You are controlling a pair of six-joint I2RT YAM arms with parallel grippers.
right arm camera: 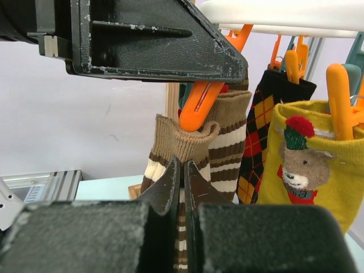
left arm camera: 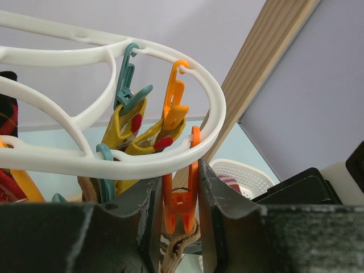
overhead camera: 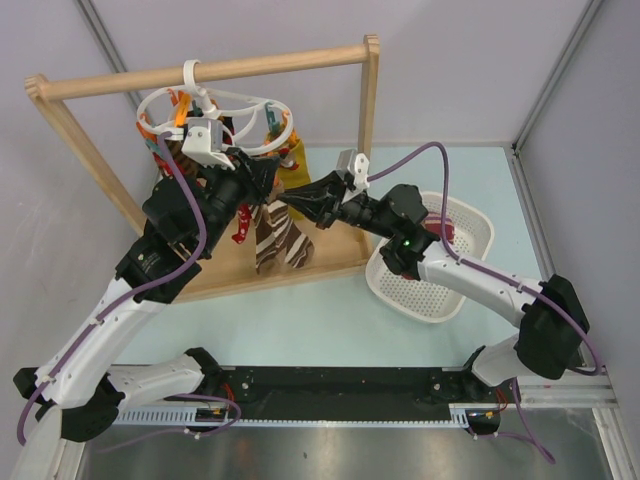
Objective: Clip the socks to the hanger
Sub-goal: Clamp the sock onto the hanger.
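Note:
The white hanger (overhead camera: 215, 108) hangs by its hook from the wooden rail. My left gripper (left arm camera: 177, 196) is shut on an orange peg (left arm camera: 181, 199) at the hanger's (left arm camera: 114, 162) rim, pinching its handles together. My right gripper (right arm camera: 182, 165) is shut on a brown sock (right arm camera: 183, 142) with cream stripes, holding its cuff up just under that peg's (right arm camera: 199, 105) tip. A second brown sock (right arm camera: 230, 136) hangs right behind it. From above, both grippers (overhead camera: 262, 180) (overhead camera: 290, 203) meet beside the hanging brown socks (overhead camera: 280, 240). A red sock (overhead camera: 443, 228) lies in the basket.
A mustard-yellow sock (right arm camera: 307, 165) and a black diamond-patterned sock (right arm camera: 266, 131) hang from other pegs. The wooden rail frame (overhead camera: 370, 140) stands around the hanger. The white perforated basket (overhead camera: 430, 290) sits on the table right of the frame, under my right arm.

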